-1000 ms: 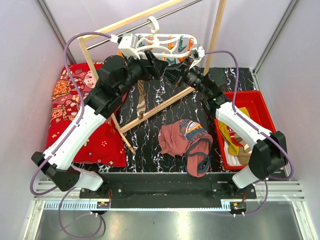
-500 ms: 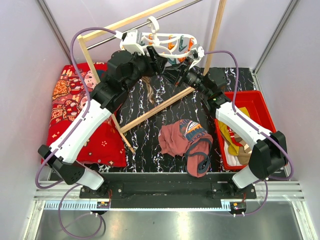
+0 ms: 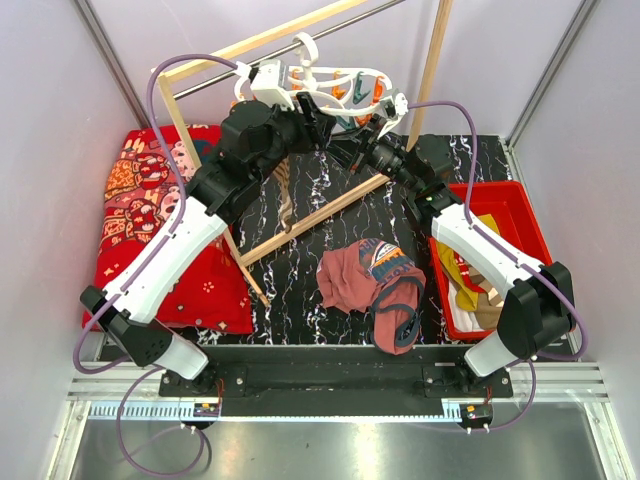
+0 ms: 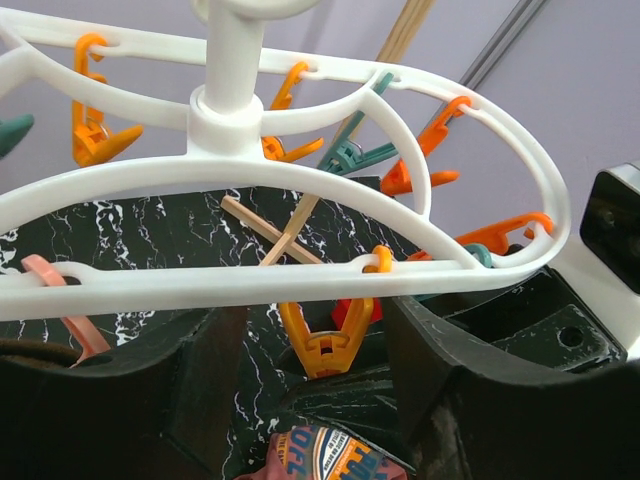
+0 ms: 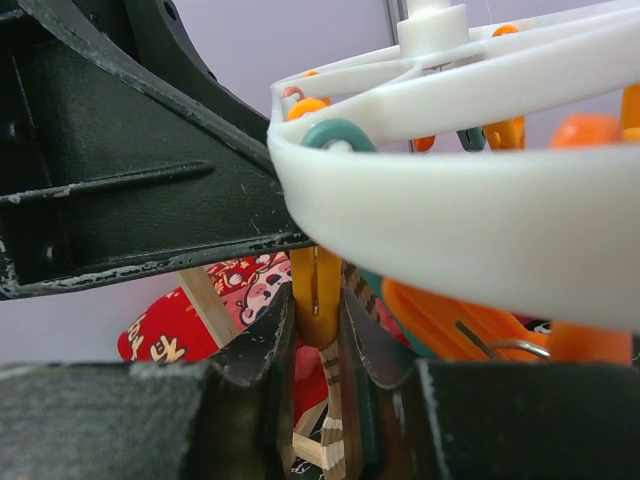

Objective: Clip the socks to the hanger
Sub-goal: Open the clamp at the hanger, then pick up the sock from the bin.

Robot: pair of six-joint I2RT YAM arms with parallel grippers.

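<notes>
Your left hand [image 4: 308, 325] is up under the hanger [image 4: 228, 120]. Its two dark fingers [image 4: 130, 400] are spread wide, and an orange peg [image 4: 325, 340] dangles in the gap, touching neither of them as far as the wrist view shows. Your right hand [image 5: 320, 335] reaches the same white double ring from the other side, and its fingertips are pinched together on a yellow-orange peg [image 5: 317, 280]. You cannot tell from these views whether that is the same peg. Farther off, behind the peg and the right fingers, the brown-and-tan striped sock [image 5: 335, 430] hangs down. From above, the hanger hangs by its hook from the grey metal rail at the back of the bench [image 3: 290, 290]. Both arms meet beneath it, and the striped sock trails down under the left forearm. A mustard sock [image 3: 462, 265] lies with others in the red tray [image 3: 495, 190] on the right, beside your right arm. The rust-maroon garment [image 3: 350, 275] lies crumpled on the bench between the two arms. The red cushion [image 3: 140, 200] lies flat on the left side.
</notes>
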